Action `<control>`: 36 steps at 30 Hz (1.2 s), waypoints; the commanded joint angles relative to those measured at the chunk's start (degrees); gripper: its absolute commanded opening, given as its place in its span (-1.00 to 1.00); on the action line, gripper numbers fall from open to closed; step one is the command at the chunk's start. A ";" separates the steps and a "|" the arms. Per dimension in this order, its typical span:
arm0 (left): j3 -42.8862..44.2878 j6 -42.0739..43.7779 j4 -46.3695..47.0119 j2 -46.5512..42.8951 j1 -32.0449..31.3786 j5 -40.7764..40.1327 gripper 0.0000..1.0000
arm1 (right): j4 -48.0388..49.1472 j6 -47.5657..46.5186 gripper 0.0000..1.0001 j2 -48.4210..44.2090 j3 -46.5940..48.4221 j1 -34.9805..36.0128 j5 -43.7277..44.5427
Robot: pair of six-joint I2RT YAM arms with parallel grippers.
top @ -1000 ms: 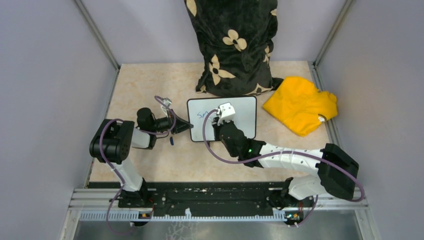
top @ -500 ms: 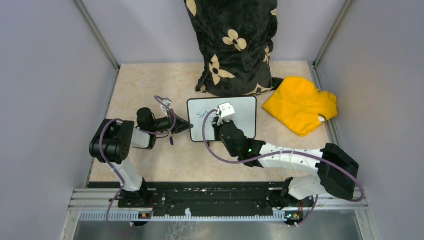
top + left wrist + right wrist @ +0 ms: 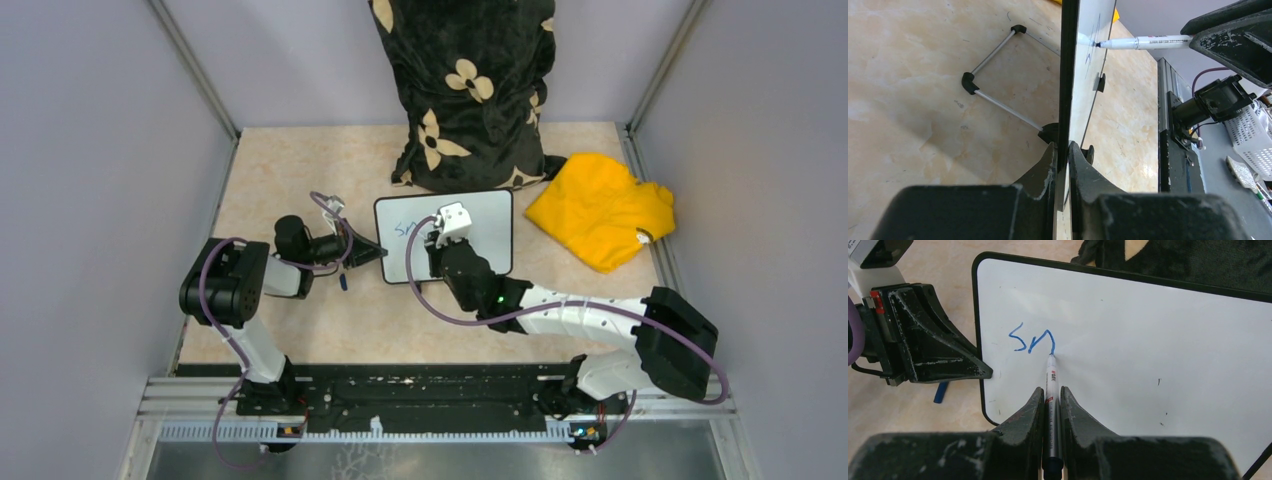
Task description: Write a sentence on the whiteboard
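The whiteboard (image 3: 480, 240) stands tilted on the table, propped on a wire stand (image 3: 993, 75). My left gripper (image 3: 1062, 147) is shut on the whiteboard's (image 3: 1068, 75) left edge, one finger on each face. My right gripper (image 3: 1051, 390) is shut on a white marker (image 3: 1051, 375), whose tip touches the whiteboard (image 3: 1148, 330). The sentence (image 3: 1030, 340) is so short it reads only as a blue "S" and part of an "m", near the upper left corner. From above, the sentence (image 3: 404, 229) shows beside the right wrist camera, which hides the fingers.
A black cloth bag with cream flowers (image 3: 465, 90) stands right behind the board. A yellow cloth (image 3: 600, 208) lies at the right. A small blue cap (image 3: 343, 281) lies on the table under the left gripper. Grey walls close three sides.
My right gripper has shifted slightly along the board with the marker, lengthening the blue stroke. The left arm and the board have not moved.
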 commanded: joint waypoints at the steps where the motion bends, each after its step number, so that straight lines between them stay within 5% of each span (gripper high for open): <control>1: 0.71 0.47 -0.03 0.99 -0.38 1.06 -1.00 | 2.37 -1.34 -1.00 -1.31 3.45 -1.68 2.49; 36: 0.78 0.73 -0.56 0.99 -0.56 1.07 -1.00 | -1.73 1.77 -1.00 -4.69 -1.14 -2.98 1.17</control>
